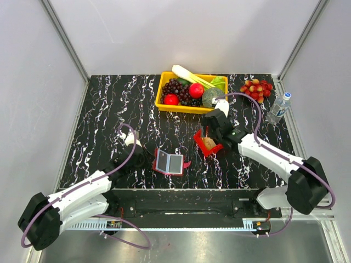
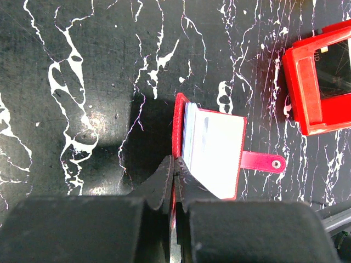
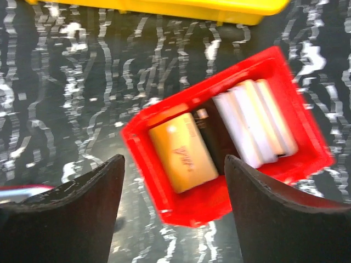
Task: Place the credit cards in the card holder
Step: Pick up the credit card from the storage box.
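Observation:
The dark red card holder [image 1: 169,163] lies open on the table, pale blue-grey faces up, strap [image 2: 263,161] out to the right. My left gripper [image 2: 175,171] is shut on the edge of its left red cover [image 2: 179,118]; it also shows in the top view [image 1: 148,160]. The credit cards stand in a bright red tray [image 3: 219,205]: a tan-orange card [image 3: 184,150], a black card [image 3: 211,137] and whitish cards [image 3: 255,123]. My right gripper [image 3: 174,158] is open and empty, hovering just above the tray [image 1: 215,149], its jaws wide on either side of the tan card.
A yellow bin [image 1: 186,108] of fruit and vegetables stands behind the tray; its edge shows in the right wrist view [image 3: 164,6]. A bunch of red fruit [image 1: 255,87] and a water bottle [image 1: 278,108] are at the back right. The red tray also shows at the left wrist view's right edge [image 2: 301,82].

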